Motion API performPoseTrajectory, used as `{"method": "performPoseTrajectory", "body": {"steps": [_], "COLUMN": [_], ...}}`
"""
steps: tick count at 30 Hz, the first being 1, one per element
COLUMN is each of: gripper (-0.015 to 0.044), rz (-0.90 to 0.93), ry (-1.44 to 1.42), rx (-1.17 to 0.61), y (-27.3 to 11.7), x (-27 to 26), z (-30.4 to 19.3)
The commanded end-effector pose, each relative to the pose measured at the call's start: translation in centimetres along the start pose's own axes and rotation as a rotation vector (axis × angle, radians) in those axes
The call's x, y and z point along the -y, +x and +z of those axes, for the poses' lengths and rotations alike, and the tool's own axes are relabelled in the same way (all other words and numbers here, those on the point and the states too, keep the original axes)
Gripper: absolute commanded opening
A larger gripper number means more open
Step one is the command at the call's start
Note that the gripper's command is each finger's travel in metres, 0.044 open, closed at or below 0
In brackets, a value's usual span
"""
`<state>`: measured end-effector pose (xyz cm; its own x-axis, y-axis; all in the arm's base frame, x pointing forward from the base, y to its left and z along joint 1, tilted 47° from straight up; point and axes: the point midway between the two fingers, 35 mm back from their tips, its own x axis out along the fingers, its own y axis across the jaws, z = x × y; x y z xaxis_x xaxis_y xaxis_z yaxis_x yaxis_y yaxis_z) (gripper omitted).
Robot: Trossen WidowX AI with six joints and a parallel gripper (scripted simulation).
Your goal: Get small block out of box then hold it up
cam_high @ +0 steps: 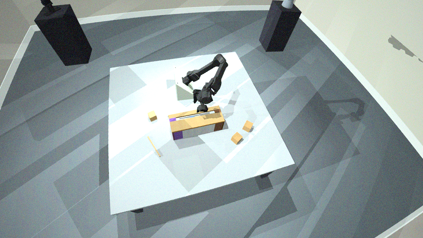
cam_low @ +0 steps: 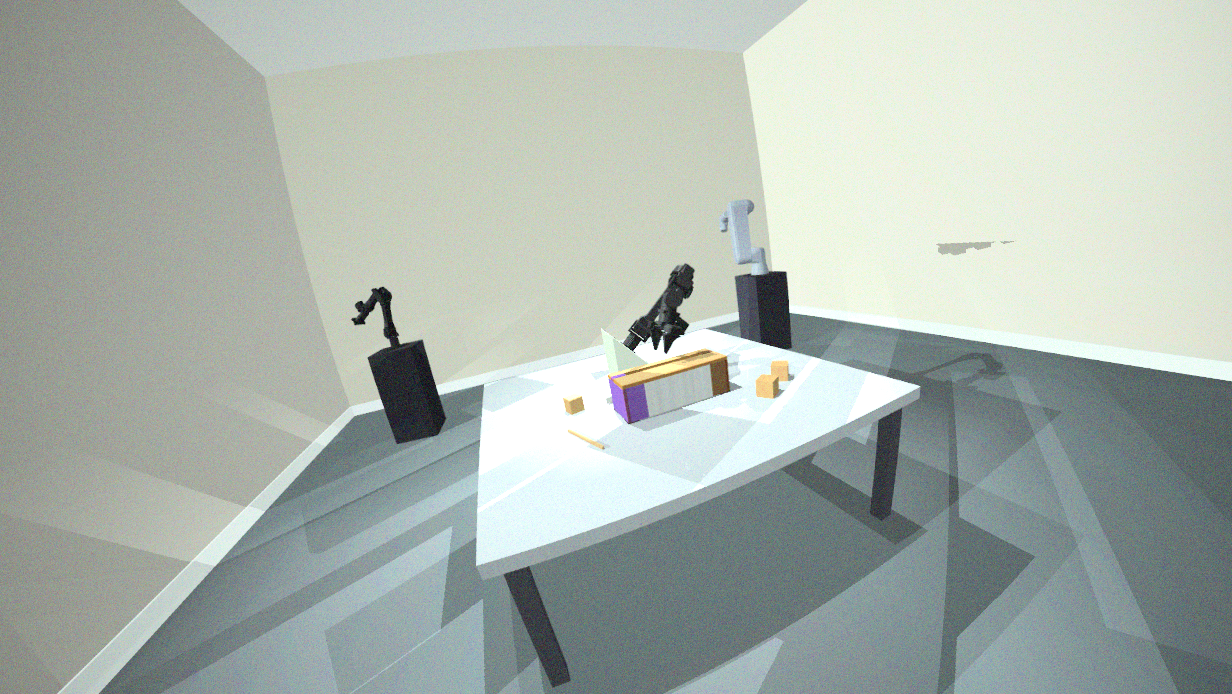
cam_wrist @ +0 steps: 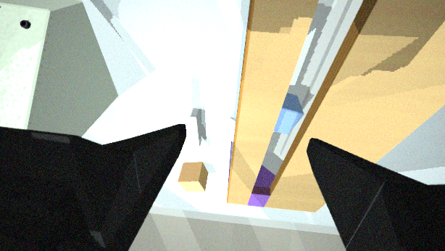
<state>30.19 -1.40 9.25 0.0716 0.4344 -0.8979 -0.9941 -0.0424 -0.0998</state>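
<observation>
Top view looks steeply down from far; exterior, low and distant, sideways; wrist close above; we see the box (cam_high: 195,125) in all
</observation>
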Motion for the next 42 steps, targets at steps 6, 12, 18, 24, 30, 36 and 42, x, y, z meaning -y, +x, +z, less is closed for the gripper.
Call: {"method": "performPoseTrajectory", "body": {"steps": [6, 12, 18, 24, 30, 36, 42], "gripper": [0.04, 0.04, 0.04, 0.04, 0.04, 0.04, 0.04], "rz": [0.029, 0.028, 0.028, 0.028, 0.028, 0.028, 0.028], "ry": [-0.006, -0.006, -0.006, -0.006, -0.006, -0.006, -0.006], "rx": [0.034, 0.033, 0.033, 0.033, 0.033, 0.033, 0.034], "y": [0.4, 1.2, 2.2, 3.1, 4.0, 4.9, 5.8], "x": [-0.7, -0.6, -0.6, -0.6, -0.6, -0.6, -0.7], "z": [0.1, 0.4, 0.7, 1.1, 1.4, 1.8, 2.2]}}
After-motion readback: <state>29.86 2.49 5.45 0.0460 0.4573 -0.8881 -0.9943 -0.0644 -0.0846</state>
